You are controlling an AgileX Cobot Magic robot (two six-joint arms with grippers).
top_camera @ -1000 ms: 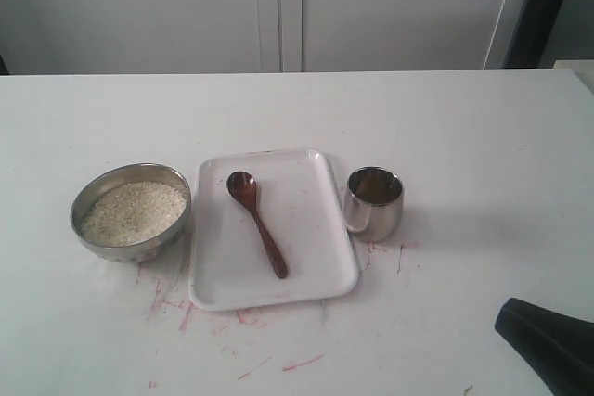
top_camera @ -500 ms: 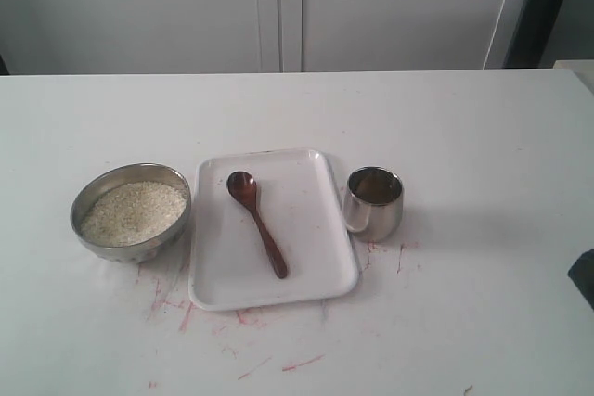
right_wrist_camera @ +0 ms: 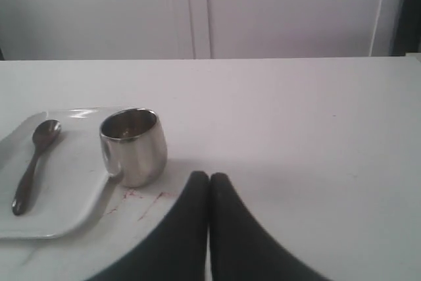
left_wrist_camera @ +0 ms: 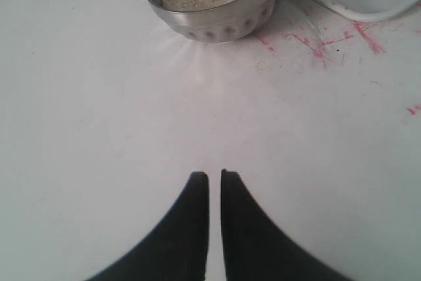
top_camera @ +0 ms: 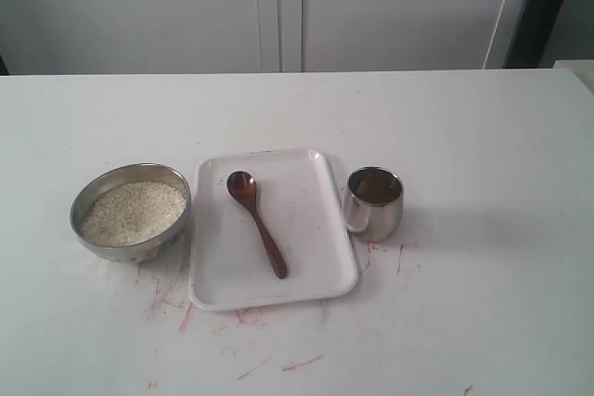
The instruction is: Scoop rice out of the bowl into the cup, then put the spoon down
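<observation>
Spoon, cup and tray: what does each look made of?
The spoon is glossy reddish-brown with a highlight in its scoop: lacquered wood or plastic, unclear. The cup looks like polished steel, mirroring its surroundings. The tray is smooth white, probably plastic.

A white, red-scratched table (right_wrist_camera: 296, 116) is being lit evenly beneath the right claw (right_wrist_camera: 209, 179). Pale cabinet doors (right_wrist_camera: 197, 11) are being shown beyond it.

Shiny steel bowl (top_camera: 131, 211) and cup (top_camera: 374, 203), glossy reddish-brown spoon (top_camera: 257, 223), smooth white tray (top_camera: 316, 266), matt table (top_camera: 464, 136).
</observation>
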